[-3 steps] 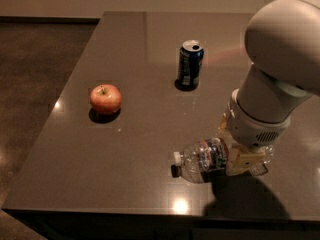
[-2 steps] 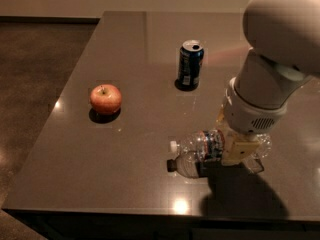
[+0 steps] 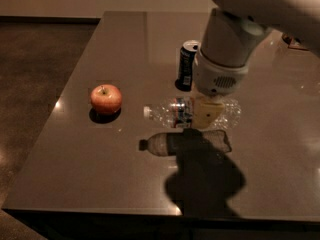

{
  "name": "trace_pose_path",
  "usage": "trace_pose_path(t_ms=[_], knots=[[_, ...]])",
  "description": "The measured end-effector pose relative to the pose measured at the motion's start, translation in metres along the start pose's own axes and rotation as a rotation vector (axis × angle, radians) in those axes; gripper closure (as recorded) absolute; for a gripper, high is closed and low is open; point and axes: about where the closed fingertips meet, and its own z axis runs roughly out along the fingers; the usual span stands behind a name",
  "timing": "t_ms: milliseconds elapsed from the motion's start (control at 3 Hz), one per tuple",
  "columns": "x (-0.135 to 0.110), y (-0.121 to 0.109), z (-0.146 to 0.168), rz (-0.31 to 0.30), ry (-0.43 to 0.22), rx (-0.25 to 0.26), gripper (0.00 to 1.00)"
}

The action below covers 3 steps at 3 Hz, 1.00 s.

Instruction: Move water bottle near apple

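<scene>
Table (image 3: pixel 100 174): apple (image 3: pixel 106 98), soda can (image 3: pixel 186 66); tool (image 3: pixel 207 115) holds water bottle (image 3: pixel 170 113) above.

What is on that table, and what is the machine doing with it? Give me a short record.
end effector: over the table's middle, closed on the water bottle
water bottle: held sideways, lifted off the table, white cap pointing toward the apple
apple: sitting on the table, beyond the cap end, a gap between them
soda can: standing upright behind the bottle
table: dark and glossy, with the bottle's shadow on it
</scene>
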Motion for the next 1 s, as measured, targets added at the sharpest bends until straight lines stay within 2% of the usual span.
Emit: trace_pose_path(t_ms=[333,1000], knots=[[-0.032,-0.021,0.004,-0.022,0.008,0.008,1.0],[-0.078,-0.032,0.027,-0.09,0.025,-0.01,1.0]])
